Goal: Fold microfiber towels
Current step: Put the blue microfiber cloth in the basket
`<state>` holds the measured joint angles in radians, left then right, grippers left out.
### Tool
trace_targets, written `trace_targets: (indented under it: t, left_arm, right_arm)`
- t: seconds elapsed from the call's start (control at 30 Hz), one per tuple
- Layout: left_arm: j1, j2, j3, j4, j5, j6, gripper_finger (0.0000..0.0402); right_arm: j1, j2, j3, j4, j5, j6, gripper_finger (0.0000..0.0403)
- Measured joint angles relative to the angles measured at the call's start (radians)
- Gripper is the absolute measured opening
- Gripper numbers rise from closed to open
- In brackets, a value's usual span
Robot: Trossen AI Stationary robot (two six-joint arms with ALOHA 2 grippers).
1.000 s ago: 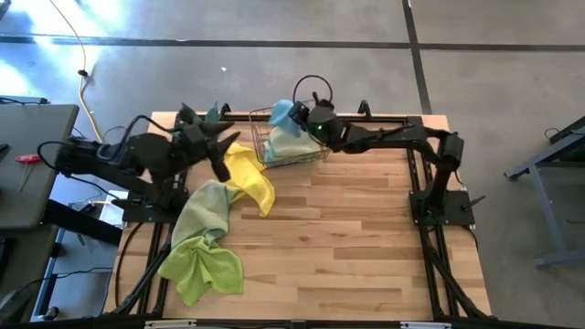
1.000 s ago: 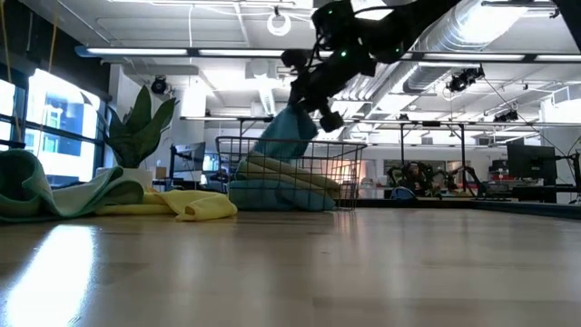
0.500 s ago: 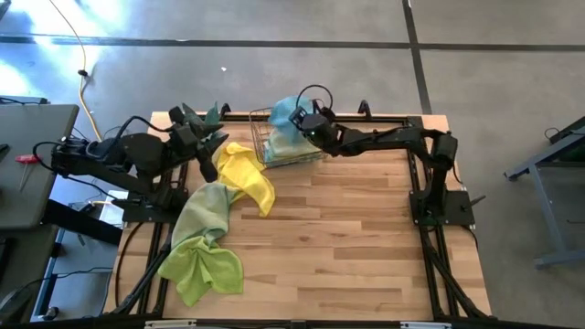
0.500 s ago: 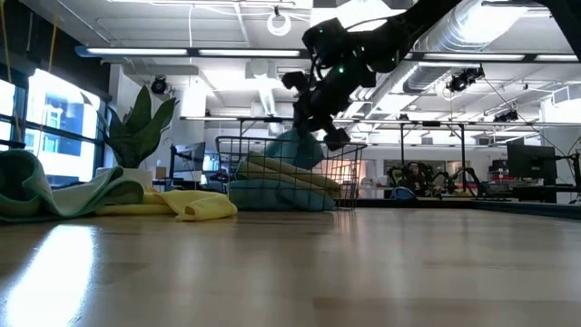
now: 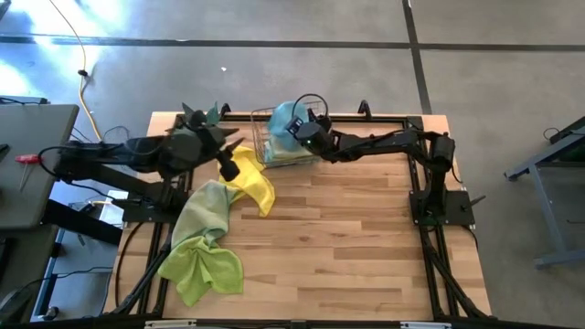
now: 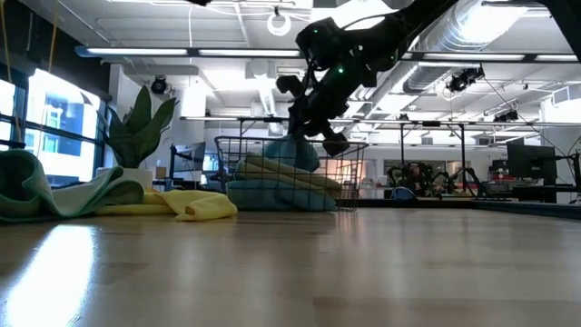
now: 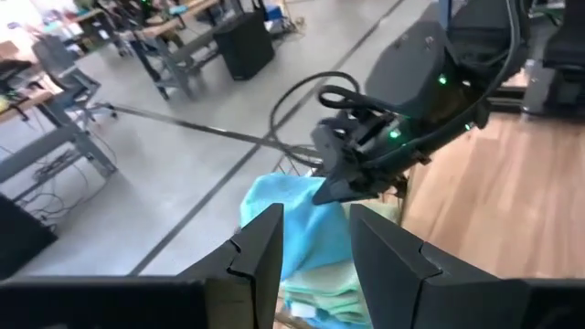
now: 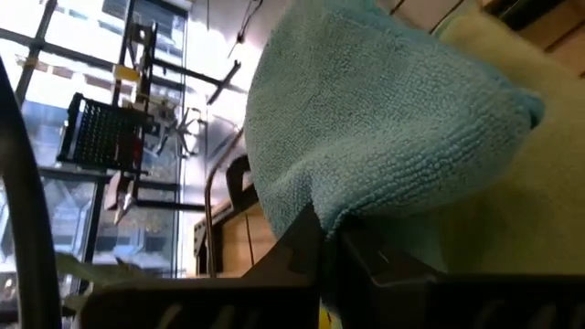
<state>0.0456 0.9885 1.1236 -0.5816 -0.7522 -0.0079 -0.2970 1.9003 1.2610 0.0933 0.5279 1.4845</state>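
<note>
Wood table (image 5: 347, 238), open workshop behind. Right gripper (image 5: 305, 133), jaws clamped on blue towel (image 5: 285, 117), holds it over the basket (image 6: 231, 150), likely to stack it. Left gripper (image 5: 222, 157) hangs beside, jaws apart, empty. Yellow towel (image 5: 251, 178) and green towels (image 5: 206, 242) lie unfolded.

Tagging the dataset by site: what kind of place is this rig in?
Most likely a robotics lab or open industrial workspace: bare concrete floor, exposed ceiling ducts with strip lighting, and metal-framed workbenches beyond the wooden table.
</note>
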Motion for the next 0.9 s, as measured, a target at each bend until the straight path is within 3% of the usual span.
trace_targets:
  t: [0.2,0.5,0.8,0.9]
  left_arm:
    - [0.01,0.085,0.0,0.02,0.015,0.0,0.0117]
    - [0.076,0.277,-0.001,0.068,0.088,-0.001,0.0116]
    - [0.162,0.344,-0.083,0.329,0.363,0.176,0.0061]
    - [0.209,0.344,-0.136,0.439,0.392,0.165,0.0041]
  right_arm:
    - [0.007,0.0,0.0,-0.001,-0.058,0.018,0.0]
    - [0.01,-0.005,0.0,0.162,-0.127,-0.005,0.0]
    - [-0.012,-0.112,0.0,0.177,-0.199,-0.234,0.0]
    - [-0.017,-0.158,0.0,0.13,-0.192,-0.303,0.0]
